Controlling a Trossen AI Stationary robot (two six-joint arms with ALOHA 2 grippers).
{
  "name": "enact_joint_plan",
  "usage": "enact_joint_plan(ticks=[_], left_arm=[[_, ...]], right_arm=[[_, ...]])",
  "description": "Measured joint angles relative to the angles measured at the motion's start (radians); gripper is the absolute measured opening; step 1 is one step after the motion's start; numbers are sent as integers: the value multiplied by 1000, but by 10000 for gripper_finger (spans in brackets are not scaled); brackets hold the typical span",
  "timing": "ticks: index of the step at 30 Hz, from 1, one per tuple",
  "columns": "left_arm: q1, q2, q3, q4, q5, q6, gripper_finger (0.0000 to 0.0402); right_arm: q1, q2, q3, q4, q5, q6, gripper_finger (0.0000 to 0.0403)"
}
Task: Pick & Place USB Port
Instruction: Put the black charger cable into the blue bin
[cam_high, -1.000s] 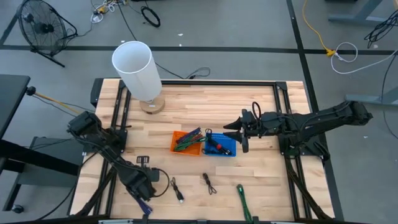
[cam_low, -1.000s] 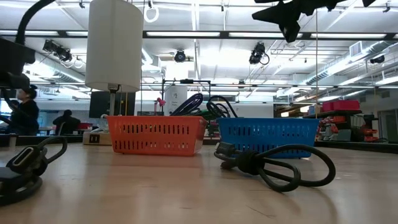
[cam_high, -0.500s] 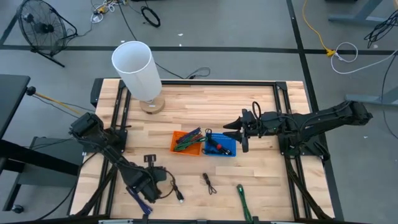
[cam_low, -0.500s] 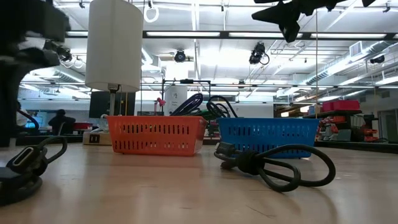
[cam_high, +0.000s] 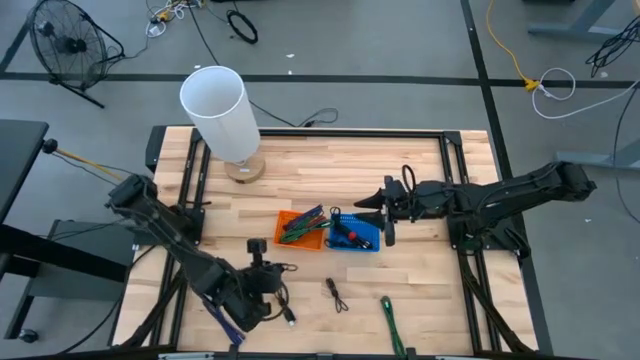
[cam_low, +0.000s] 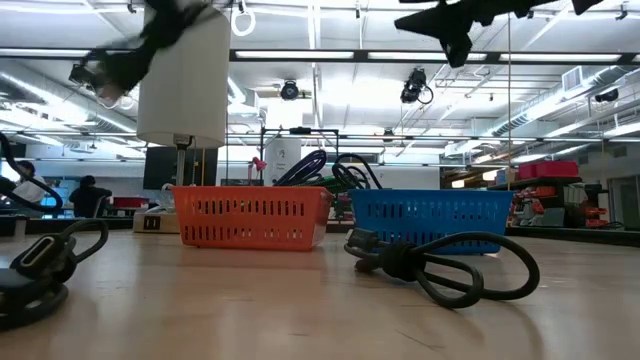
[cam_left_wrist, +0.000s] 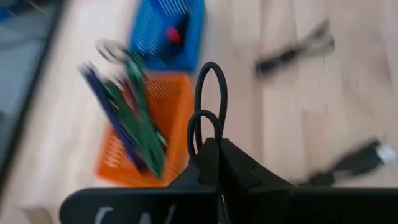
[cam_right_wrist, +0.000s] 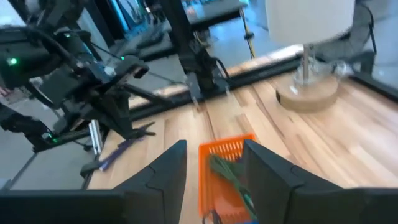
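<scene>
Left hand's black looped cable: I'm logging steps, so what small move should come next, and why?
Likely carry it over toward the orange mesh basket: the left hand is shut on the black looped cable, raised off the wooden table, short of that basket. The right hand waits open by the blue mesh basket.

No readable text, labels, brands or numbers anywhere. Nothing printed on the orange basket (cam_high: 300, 227), blue basket (cam_high: 354, 232) or white lamp shade (cam_high: 218, 112). Signs in the room behind, low view, too small to read.
</scene>
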Motion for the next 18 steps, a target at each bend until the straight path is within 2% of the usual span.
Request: enact_joint_plan(ticks=[5,9,13,18], left_arm=[[28,-53,78,46,-152,121,1],[67,-100,89,226,-178,304,1],[119,-132,89,405,-101,470,1],[209,-142,89,576,90,587,1]], right_arm=[[2,0,0,69,-43,-48,155],[10,0,0,114,-50,-96,155],[36,0,0,176,-49,-160,155],[81,0,0,237,-49,-253,155]])
